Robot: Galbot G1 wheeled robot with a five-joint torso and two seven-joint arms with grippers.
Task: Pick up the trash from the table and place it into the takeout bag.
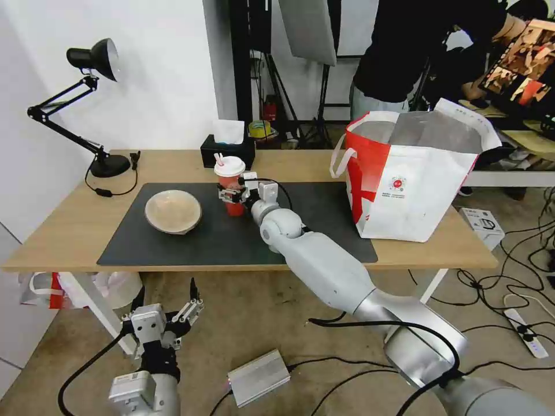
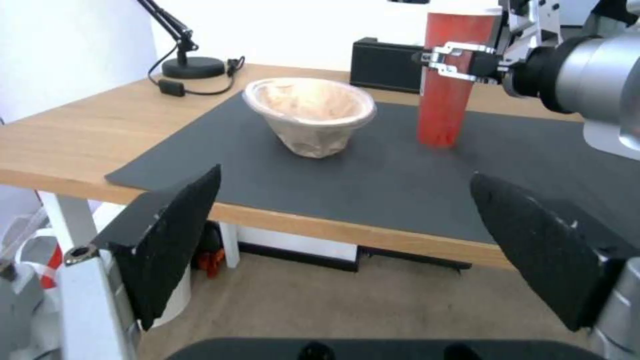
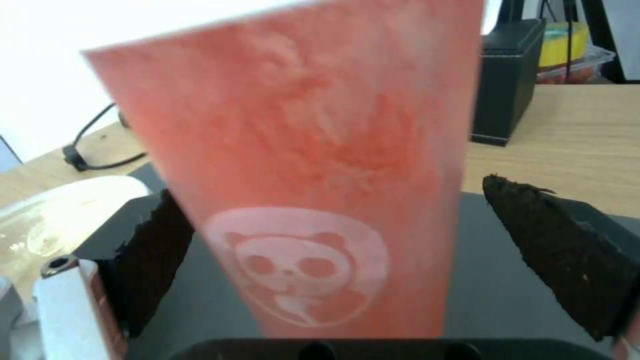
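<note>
Reaching over the counter (image 1: pixel 63 231), the right pincer (image 1: pixel 232 193) brackets the red cup (image 1: pixel 230 173) on the dark mat (image 1: pixel 324 202).
Right of it stands the takeout bag (image 1: pixel 404 190); the tan bowl (image 1: pixel 172 211) sits left; one finger (image 3: pixel 560 240) stays apart from the cup. The left pincer (image 1: pixel 165 315) is held spread in front of the counter's near edge.
</note>
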